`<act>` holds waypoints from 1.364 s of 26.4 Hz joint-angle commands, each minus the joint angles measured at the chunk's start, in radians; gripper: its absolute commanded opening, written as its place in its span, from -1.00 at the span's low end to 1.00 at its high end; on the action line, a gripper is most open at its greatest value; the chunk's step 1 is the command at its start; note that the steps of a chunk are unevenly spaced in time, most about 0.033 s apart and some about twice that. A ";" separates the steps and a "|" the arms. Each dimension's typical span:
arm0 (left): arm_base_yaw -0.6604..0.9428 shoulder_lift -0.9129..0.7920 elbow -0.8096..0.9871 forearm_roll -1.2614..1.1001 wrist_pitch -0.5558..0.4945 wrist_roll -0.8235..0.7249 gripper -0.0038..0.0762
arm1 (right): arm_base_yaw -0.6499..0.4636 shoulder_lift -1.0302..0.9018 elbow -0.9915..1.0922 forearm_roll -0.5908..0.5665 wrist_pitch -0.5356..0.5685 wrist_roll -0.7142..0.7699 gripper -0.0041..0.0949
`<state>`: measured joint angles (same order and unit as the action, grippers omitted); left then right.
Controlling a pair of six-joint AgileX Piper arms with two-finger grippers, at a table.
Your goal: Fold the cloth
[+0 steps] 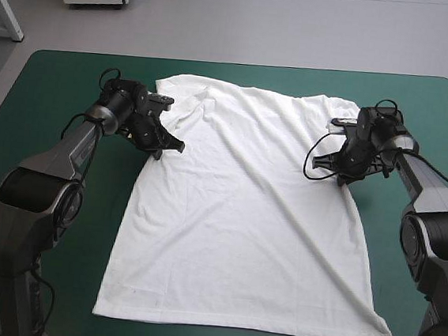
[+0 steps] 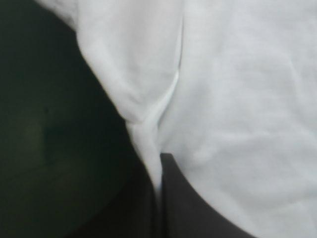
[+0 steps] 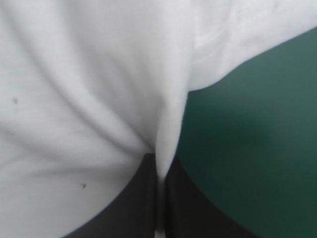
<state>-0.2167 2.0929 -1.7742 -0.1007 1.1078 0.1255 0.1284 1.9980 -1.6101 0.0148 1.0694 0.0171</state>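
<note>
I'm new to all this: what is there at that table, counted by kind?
White T-shirt: 1, spread flat
Black grippers: 2, the left gripper and the right gripper, each shut on the T-shirt
Table's teal-green cover: 1
Total: 4

The desk (image 1: 58, 80) lies under a teal-green cover (image 3: 257, 148), smooth and bare along its far, left and right edges.

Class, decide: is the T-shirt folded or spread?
Spread: the T-shirt lies open, hem and both side edges showing, crossed by one diagonal crease.
</note>
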 commanded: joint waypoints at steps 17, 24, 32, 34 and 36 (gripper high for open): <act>-0.002 -0.288 -0.561 -0.074 0.103 0.015 -0.96 | -0.006 -0.386 -0.396 -0.084 0.010 -0.008 -0.95; -0.002 -0.308 -0.737 -0.109 0.142 0.015 -0.96 | -0.006 -0.455 -0.529 -0.090 0.002 -0.017 -0.95; -0.002 -0.344 -0.806 -0.109 0.140 0.019 -0.96 | -0.006 -0.485 -0.598 -0.097 0.007 -0.023 -0.95; -0.002 -0.342 -0.806 -0.099 0.130 0.024 -0.96 | -0.006 -0.478 -0.598 -0.098 0.004 -0.023 -0.95; -0.002 -0.330 -0.806 -0.096 0.097 0.038 -0.96 | -0.006 -0.461 -0.596 -0.099 -0.016 -0.030 -0.95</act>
<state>-0.2167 1.7939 -2.5574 -0.1931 1.2598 0.1493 0.1274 1.5537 -2.1789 -0.0629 1.1407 0.0000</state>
